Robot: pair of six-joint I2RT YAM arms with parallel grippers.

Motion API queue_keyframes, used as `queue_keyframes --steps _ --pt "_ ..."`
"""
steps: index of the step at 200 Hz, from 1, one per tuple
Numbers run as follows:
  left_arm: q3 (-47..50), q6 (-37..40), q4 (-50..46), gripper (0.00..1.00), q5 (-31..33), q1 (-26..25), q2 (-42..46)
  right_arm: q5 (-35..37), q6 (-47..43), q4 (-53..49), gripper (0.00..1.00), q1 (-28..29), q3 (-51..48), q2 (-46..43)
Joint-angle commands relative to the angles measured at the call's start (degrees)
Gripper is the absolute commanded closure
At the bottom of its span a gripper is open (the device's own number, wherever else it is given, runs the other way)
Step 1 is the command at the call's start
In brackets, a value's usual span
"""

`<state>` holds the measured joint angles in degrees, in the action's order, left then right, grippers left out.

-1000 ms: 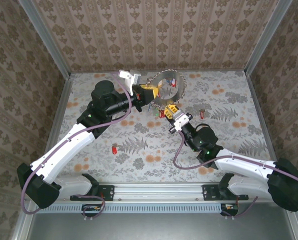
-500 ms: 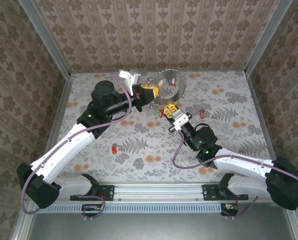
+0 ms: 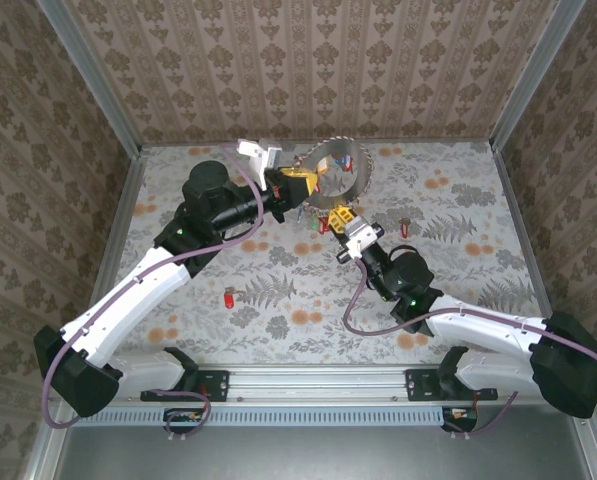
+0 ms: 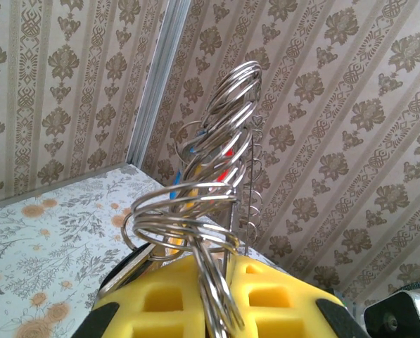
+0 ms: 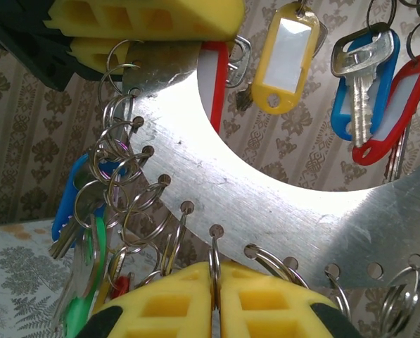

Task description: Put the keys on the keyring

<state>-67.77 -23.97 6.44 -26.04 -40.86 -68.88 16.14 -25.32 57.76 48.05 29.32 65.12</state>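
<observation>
Keyring (image 5: 280,204) flat, silvery, holes along rim.

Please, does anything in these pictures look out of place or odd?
A lone red key lies on the table, well apart from the keyring that the left end effector holds raised. A second red key lies near the right arm. Nothing looks damaged.

The table (image 3: 278,300) carries a grey fern print with orange blossoms. Behind it and along both its sides stand walls (image 3: 308,60) of tan striped damask wallpaper; aluminium posts (image 3: 90,75) rise at its far corners.
</observation>
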Motion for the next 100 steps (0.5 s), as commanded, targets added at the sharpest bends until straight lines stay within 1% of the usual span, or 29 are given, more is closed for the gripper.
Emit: queue_keyframes --steps 1,10,29,54,70,100 --pt "-0.29 -0.77 3.19 1.0 -0.68 -0.62 1.12 0.73 0.17 3.4 0.97 0.35 2.5 0.44" --pt "-0.29 -0.8 3.12 1.0 -0.38 -0.62 1.12 0.73 0.27 3.34 1.0 0.35 2.41 0.36" --pt "-0.35 -0.97 2.52 1.0 0.79 -0.6 1.12 0.44 0.52 2.61 1.0 0.37 2.08 0.02" --pt "-0.25 -3.04 -0.1 1.0 6.6 -0.36 1.21 -0.12 1.88 1.86 1.0 0.11 0.81 -0.93" --pt "1.02 -6.68 -0.16 1.0 9.51 0.25 1.21 -1.1 3.59 0.98 1.0 -0.17 0.26 -1.65" --pt "4.22 -14.03 3.36 0.98 9.63 1.65 0.72 -0.85 6.12 1.13 1.0 -0.81 -0.4 -1.92"
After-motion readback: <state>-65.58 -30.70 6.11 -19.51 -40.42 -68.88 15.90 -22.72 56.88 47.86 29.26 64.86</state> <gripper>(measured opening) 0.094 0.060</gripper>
